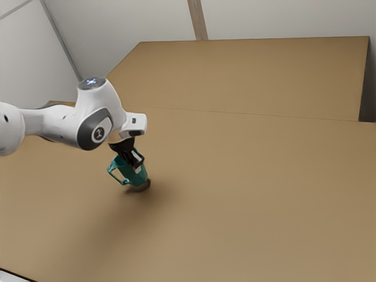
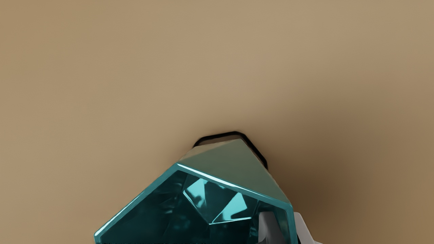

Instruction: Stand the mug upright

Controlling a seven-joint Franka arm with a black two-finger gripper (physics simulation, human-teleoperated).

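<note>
Black at its fingers, the end effector (image 1: 138, 164) grips the wall of the teal mug (image 1: 140, 178), one finger inside the rim, one outside. The mug leans, handle toward the exterior view's left, base at or just above the brown bench (image 1: 235, 205). Past the bench rises a pale wall (image 1: 282, 17).

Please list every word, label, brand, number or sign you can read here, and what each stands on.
No word, brand or number can be read in either view.
Round dark joint cap on the Franka arm: a pale sign, too small to read.
Top cap of the arm: pale marks, too small to read.
Teal mug: no lettering on the parts that show.
</note>
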